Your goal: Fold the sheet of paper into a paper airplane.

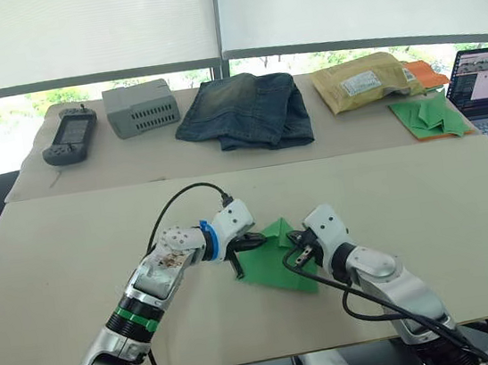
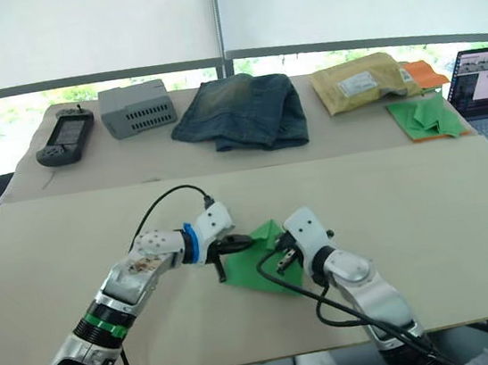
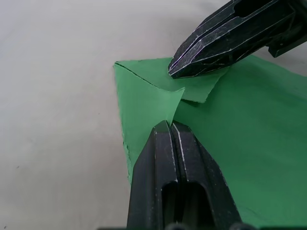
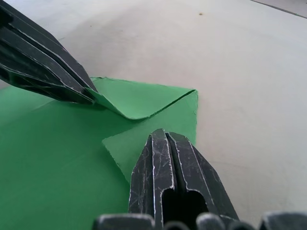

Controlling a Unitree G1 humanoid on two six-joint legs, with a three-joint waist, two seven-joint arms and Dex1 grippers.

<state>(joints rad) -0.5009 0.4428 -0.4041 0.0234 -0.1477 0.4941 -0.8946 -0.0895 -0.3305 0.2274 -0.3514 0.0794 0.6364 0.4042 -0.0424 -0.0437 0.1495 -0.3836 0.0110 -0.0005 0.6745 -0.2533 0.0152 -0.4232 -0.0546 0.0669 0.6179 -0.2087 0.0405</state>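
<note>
Fingers of our two grippers are pressed together: the left gripper point(image 1: 250, 238) pinches a folded flap of the one sheet of paper point(image 1: 277, 264), the right gripper point(image 1: 296, 249) presses the other flap, the sheet lying on the table point(image 1: 427, 203).

Our right claw point(image 4: 165, 135), fingers pressed together, tip on a folded flap of the paper point(image 4: 53, 158). Left claw point(image 4: 91, 98) touches the other flap. Beige worktop point(image 4: 240, 72).
</note>
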